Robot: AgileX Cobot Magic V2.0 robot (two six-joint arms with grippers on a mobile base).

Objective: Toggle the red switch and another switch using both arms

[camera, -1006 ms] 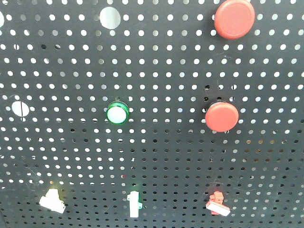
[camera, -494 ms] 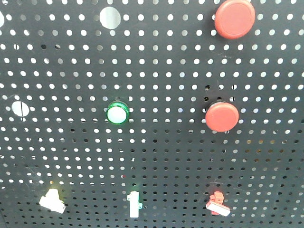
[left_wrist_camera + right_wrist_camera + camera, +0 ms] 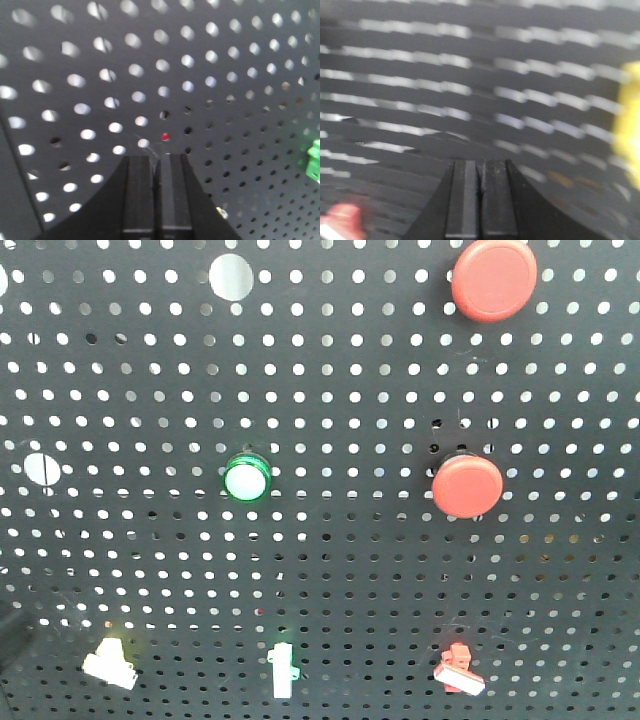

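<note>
The red switch [image 3: 458,668], a tiny red lever on a white base, sits low on the right of the black pegboard [image 3: 340,380]. Another switch [image 3: 110,663], whitish with a faint yellow glow, sits low on the left. A dark blurred shape [image 3: 6,635] shows at the left edge just above that switch. In the left wrist view my left gripper [image 3: 157,157] is shut with nothing in it, its tips close to the board. The right wrist view is motion-blurred. My right gripper [image 3: 479,162] is shut and empty, with a red blur [image 3: 342,220] at the lower left that may be the red switch.
A narrow upright white toggle [image 3: 283,670] stands between the two switches. Higher up are a green round lamp [image 3: 246,479] and two big red push buttons [image 3: 493,278] [image 3: 467,485]. A green part [image 3: 314,160] and a yellow blur [image 3: 630,120] show at the wrist views' right edges.
A dark shape has come into the front view at the lower left edge, above the whitish switch. The switches and buttons look the same as before.
</note>
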